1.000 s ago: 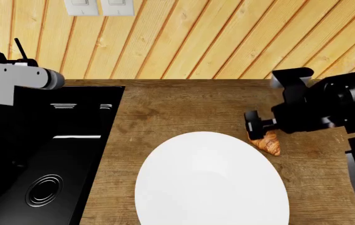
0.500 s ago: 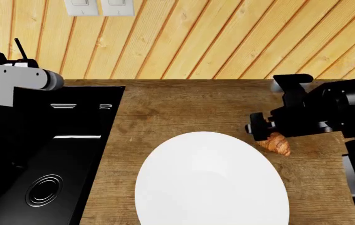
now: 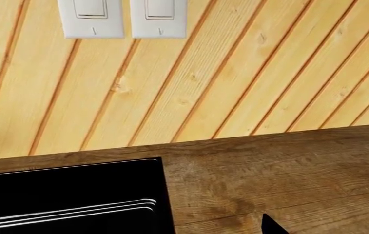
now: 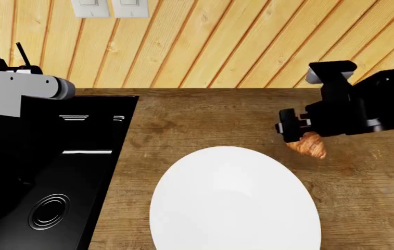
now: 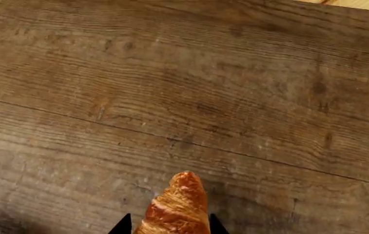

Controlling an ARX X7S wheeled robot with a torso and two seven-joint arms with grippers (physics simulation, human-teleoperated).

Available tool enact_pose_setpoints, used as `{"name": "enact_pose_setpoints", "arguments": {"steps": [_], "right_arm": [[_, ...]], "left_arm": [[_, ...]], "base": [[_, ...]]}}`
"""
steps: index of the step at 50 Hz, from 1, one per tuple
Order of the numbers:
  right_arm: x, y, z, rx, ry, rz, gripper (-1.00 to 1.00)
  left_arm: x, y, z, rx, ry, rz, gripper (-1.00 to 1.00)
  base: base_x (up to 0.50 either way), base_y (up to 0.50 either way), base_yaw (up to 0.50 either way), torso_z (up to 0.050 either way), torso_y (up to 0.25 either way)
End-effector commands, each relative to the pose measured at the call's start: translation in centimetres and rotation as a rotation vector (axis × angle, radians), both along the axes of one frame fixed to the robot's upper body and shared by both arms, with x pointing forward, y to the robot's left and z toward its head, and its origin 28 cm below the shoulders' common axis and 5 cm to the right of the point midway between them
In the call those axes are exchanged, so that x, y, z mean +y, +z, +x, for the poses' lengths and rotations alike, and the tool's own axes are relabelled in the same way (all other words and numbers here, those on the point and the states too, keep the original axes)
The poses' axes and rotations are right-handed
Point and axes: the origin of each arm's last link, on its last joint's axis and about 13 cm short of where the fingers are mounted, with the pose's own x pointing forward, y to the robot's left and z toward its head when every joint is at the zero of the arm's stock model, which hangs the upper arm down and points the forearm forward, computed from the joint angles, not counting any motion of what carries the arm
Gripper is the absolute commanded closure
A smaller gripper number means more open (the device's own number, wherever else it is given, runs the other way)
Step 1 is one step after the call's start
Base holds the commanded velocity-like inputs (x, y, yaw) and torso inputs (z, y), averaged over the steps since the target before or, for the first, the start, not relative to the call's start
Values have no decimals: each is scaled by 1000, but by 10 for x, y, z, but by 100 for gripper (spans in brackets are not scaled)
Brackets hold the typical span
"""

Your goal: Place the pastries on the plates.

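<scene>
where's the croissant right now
In the head view the croissant sits at the right, under the right gripper, just past the white plate's upper-right rim, over the wooden counter.

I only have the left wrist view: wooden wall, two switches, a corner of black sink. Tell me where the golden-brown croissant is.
Observer: The golden-brown ridged croissant sits at the right gripper, beyond the right rim of the round glossy white plate.
Operator: Report whether that gripper has it.
Observer: In the right wrist view a dark fingertip shows on each side of the croissant's base, so it looks clamped, with its tip pointing out over the brown wooden counter.
Operator: Tell me if the plate has anything on it.
Observer: The head view shows nothing on the visible part of the plate.
Operator: Give me my left arm's position.
Observer: The grey left arm hangs over the black sink; its fingers are barely visible.
</scene>
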Motion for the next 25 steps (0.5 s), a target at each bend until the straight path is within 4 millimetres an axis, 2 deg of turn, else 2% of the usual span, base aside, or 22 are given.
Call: {"name": "enact_pose_setpoints", "arguments": {"steps": [1, 11, 20, 25], "right_arm": [[2, 31, -8, -69, 38, -2, 100], [7, 41, -21, -72, 109, 17, 100], [25, 54, -51, -105, 247, 33, 100], [29, 51, -60, -104, 286, 30, 100]], "left_arm": [[-1, -1, 1, 1, -1, 0, -100], [1, 1, 0, -2, -4, -1, -100], [3, 0, -2, 2, -4, 1, -100], [0, -1, 1, 4, -2, -1, -100]], "base": [[0, 0, 0, 0, 0], [0, 0, 0, 0, 0], [0, 0, 0, 0, 0], [0, 0, 0, 0, 0]]}}
